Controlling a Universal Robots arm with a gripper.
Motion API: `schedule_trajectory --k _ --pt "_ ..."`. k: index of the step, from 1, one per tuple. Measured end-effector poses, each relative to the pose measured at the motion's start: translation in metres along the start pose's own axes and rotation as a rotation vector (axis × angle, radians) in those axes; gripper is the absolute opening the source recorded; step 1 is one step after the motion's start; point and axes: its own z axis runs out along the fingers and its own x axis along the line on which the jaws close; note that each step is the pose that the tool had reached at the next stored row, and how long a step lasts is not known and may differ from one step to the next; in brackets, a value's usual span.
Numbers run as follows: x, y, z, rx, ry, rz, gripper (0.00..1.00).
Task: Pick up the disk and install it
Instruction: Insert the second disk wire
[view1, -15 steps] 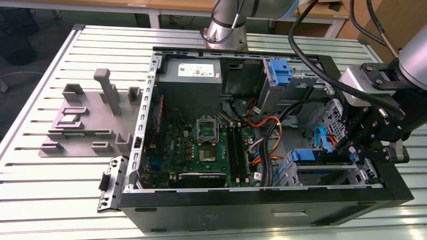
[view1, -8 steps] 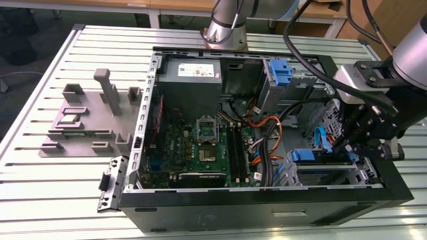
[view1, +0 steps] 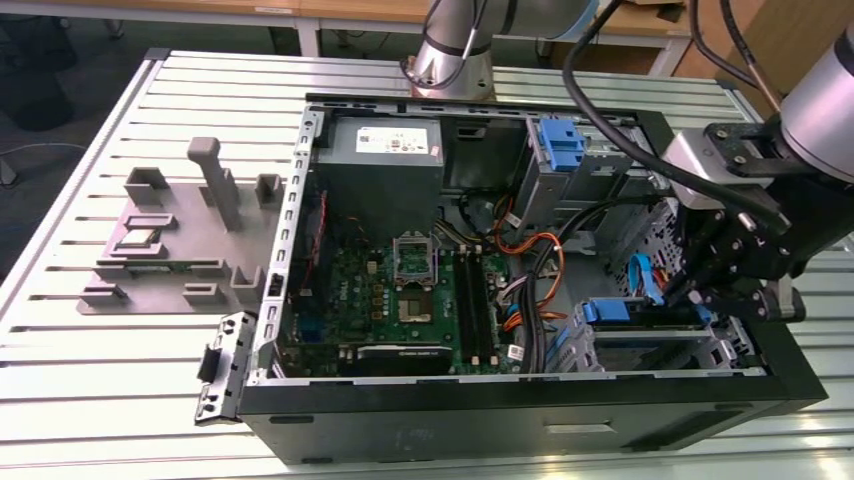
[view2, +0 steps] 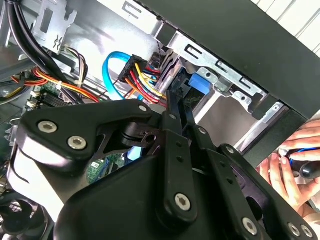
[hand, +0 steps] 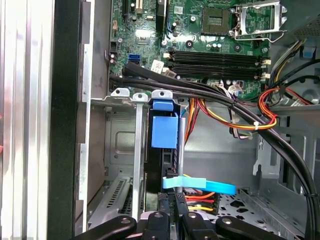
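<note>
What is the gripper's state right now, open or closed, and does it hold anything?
Gripper: closed on the disk, which stands on edge in the drive cage of the computer case.

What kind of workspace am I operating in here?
Likely a lab test bench for computer assembly: an open black desktop computer case lies on a slotted aluminium table, beside a grey plastic fixture rack, with wooden desks behind.

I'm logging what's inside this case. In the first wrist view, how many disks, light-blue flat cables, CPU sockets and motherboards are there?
disk: 1
light-blue flat cable: 1
CPU socket: 1
motherboard: 1
Total: 4
</note>
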Motion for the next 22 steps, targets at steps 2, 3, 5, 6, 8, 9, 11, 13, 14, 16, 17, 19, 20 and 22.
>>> schedule_trajectory --k 2,3,5,6,8,9,11,13,14,16,17,19,20,22 --pt "0.0001 0.0000 0.0008 0.0001 0.0003 0.000 0.16" --pt "0.0001 0.0000 0.0010 0.0001 0.0003 0.000 0.16" --pt "0.0001 0.0000 0.0012 0.0001 0.0002 0.000 0.16" --pt "0.0001 0.0000 0.0013 0.0001 0.0004 0.001 0.16" --pt "0.0001 0.0000 0.0013 0.0001 0.0003 0.002 0.16" --pt "0.0001 0.0000 0.0008 0.0001 0.0001 0.003 0.16" --pt "0.0001 0.0000 0.0000 0.0003 0.0002 0.005 0.16" --pt "0.0001 0.0000 -0.0003 0.0003 0.0047 0.010 0.16" --pt "0.0001 0.0000 -0.0003 0.0003 0.0068 0.011 0.16" --pt "0.0001 -0.0001 -0.0010 0.0004 0.0077 0.013 0.16" --pt "0.0000 -0.0003 -0.0010 0.0004 0.0081 0.014 0.16" --pt "0.0000 -0.0005 -0.0011 0.0005 0.0116 0.020 0.16" --pt "0.0000 -0.0005 -0.0009 0.0006 0.0123 0.024 0.16" --pt "0.0000 -0.0005 -0.0001 0.0009 0.0127 0.036 0.16"
